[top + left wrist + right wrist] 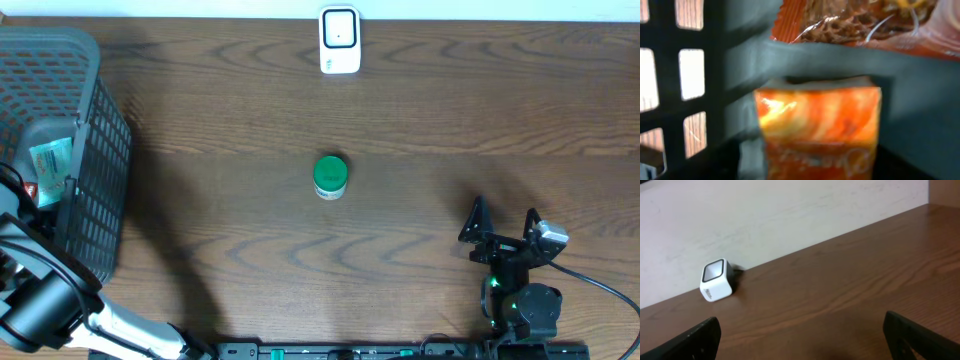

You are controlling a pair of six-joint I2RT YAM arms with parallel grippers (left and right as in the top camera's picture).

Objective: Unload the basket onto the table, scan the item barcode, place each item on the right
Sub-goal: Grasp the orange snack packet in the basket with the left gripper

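In the left wrist view an orange packet (pixel 817 125) fills the middle, down inside the dark basket (pixel 715 75). My left gripper (pixel 810 170) straddles it; its dark fingers barely show at the bottom corners, and the blur hides whether the pads touch the packet. From overhead the left arm (pixel 40 290) reaches into the basket (pixel 95 150) and its gripper is hidden. The white barcode scanner (pixel 339 40) stands at the table's far edge, also seen as the scanner (pixel 716 280). My right gripper (pixel 500 225) rests open and empty at the front right.
A green-lidded jar (pixel 330 176) stands at the table's centre. The basket holds other goods: a noodle-print packet (pixel 865 20) behind the orange one and a teal-green packet (pixel 50 160). A pale wall (pixel 790 220) backs the table.
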